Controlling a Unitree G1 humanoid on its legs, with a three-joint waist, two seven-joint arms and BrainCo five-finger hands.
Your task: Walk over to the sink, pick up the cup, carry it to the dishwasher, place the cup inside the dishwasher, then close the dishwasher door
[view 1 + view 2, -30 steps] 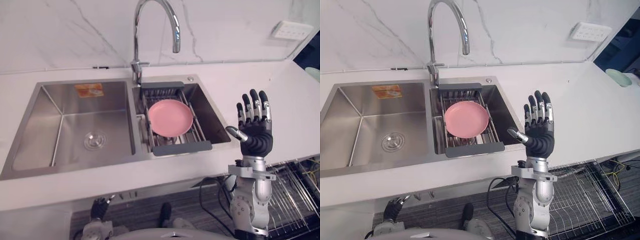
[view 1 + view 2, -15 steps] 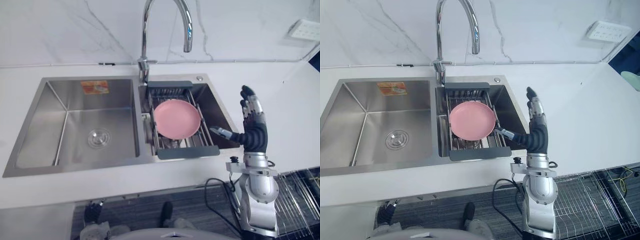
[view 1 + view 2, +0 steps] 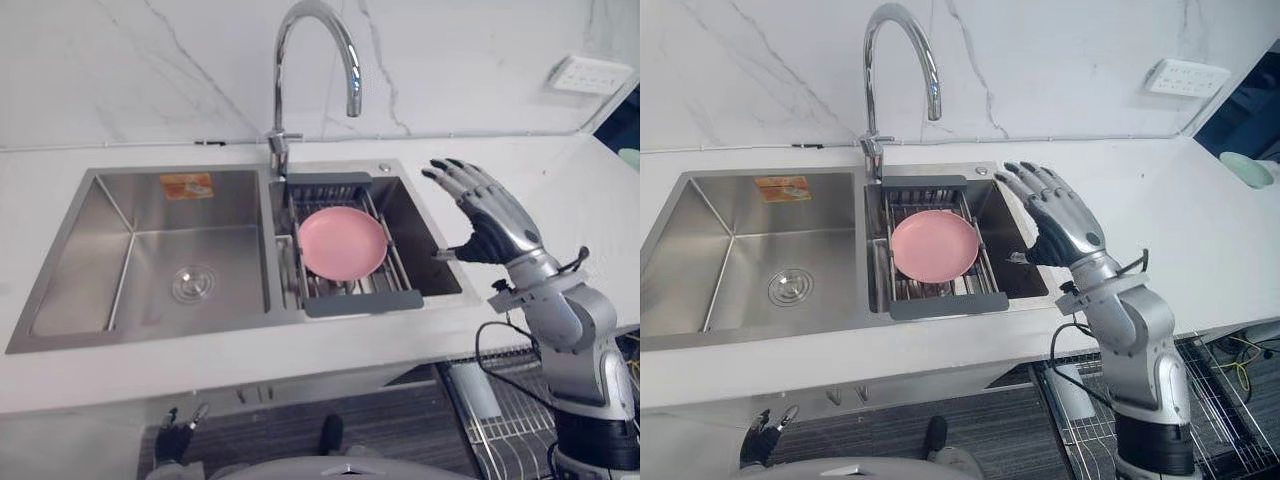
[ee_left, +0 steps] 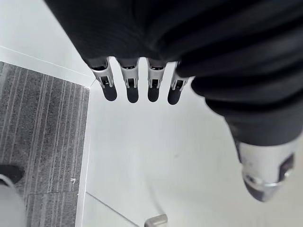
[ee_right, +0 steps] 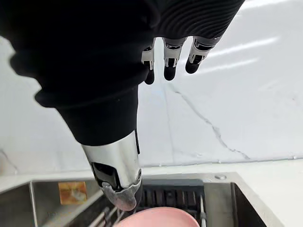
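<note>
Swung forward from its upright pose, your right hand [image 3: 1055, 215] is now reaching over the right basin of the sink [image 3: 710, 255], fingers spread and holding nothing.
Your left hand [image 4: 130, 87] is hanging low by the cabinet, fingers relaxed and empty, so the right hand is the nearer one. What is waiting in the sink is a pink dish [image 3: 934, 246] rather than a cup. It is lying flat on the drain rack [image 3: 945, 305], just left of your right fingertips. Farther off, a pale green vessel [image 3: 1244, 168] is sitting on the counter [image 3: 1205, 230].
</note>
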